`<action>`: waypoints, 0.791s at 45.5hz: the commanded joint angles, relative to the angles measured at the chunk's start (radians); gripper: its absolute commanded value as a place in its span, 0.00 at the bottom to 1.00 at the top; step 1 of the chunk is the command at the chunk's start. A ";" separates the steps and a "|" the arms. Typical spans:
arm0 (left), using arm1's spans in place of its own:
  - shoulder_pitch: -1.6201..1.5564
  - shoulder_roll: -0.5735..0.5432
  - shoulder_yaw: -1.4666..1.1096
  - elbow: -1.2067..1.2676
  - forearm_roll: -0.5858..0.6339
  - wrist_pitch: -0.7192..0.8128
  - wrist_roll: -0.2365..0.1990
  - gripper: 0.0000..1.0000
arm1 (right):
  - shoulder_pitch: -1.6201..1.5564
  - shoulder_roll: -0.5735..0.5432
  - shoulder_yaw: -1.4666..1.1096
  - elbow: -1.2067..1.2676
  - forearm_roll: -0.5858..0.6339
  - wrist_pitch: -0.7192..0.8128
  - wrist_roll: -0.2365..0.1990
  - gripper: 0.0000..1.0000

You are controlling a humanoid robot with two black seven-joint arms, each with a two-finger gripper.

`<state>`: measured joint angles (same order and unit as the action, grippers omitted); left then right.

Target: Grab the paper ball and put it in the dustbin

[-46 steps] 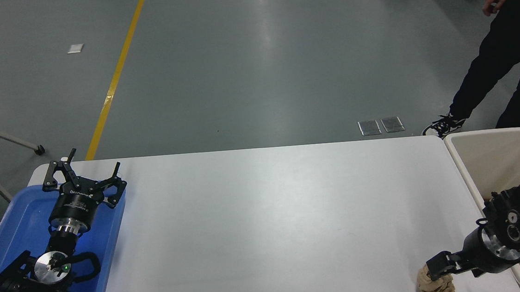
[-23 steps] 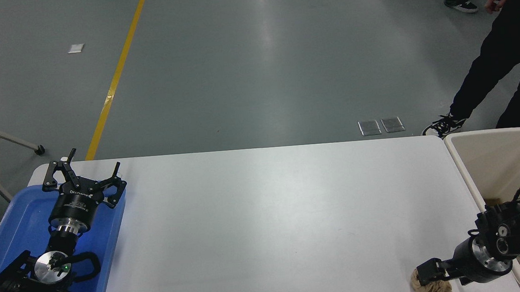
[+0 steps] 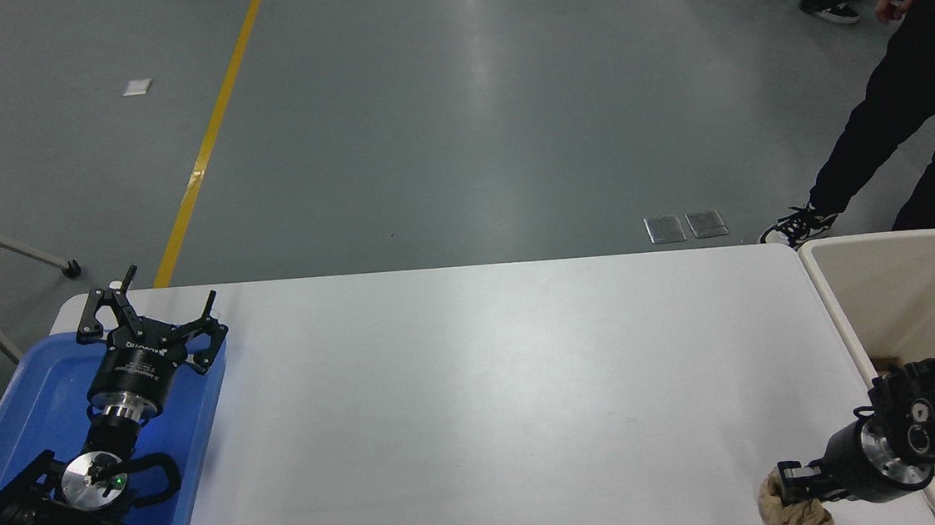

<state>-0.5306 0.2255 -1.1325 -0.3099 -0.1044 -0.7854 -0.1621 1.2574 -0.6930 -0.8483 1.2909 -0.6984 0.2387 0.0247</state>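
Note:
The tan-brown paper ball (image 3: pixel 798 518) is at the table's front right corner, partly cut off by the picture's bottom edge. My right gripper (image 3: pixel 792 483) comes in from the right and sits on top of the ball, its fingers closed into the paper. The cream-beige dustbin (image 3: pixel 830 294) stands just to the right of the table, and the right arm's wrist reaches over the bin's near left rim. My left gripper (image 3: pixel 150 311) is parked, open and empty, over the blue tray at the lower left.
The blue plastic tray (image 3: pixel 23 397) lies on the table's left edge under the left arm. A person in black (image 3: pixel 905 103) stands on the floor beyond the far right corner, near the bin. A chair leg (image 3: pixel 7 249) is at the far left.
The right gripper dipped left and down, then shifted back right, and the paper ball moved with it. The left arm has not moved. Someone's feet at the top right walked on.

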 commanded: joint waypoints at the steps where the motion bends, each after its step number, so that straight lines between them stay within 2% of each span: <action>1: 0.000 0.000 0.000 -0.002 0.000 0.000 -0.001 0.99 | 0.272 -0.091 -0.167 0.142 0.016 0.013 0.000 0.00; 9: 0.000 0.000 0.000 -0.002 0.000 0.000 0.001 0.99 | 0.658 -0.091 -0.391 0.277 0.056 0.056 0.001 0.00; 21: -0.002 0.002 0.000 0.000 0.000 0.000 0.001 0.99 | 1.155 -0.040 -0.600 0.324 0.053 0.243 0.011 0.00; 29: -0.002 0.002 0.000 0.000 0.000 0.000 0.001 0.99 | 1.317 -0.040 -0.626 0.363 0.053 0.361 0.011 0.00; 36: -0.002 0.002 0.000 0.000 0.000 0.000 0.001 0.99 | 1.357 -0.023 -0.660 0.361 0.053 0.375 0.011 0.00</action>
<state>-0.5319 0.2269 -1.1321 -0.3102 -0.1042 -0.7854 -0.1611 2.4372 -0.7360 -1.4322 1.6258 -0.6477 0.5331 0.0340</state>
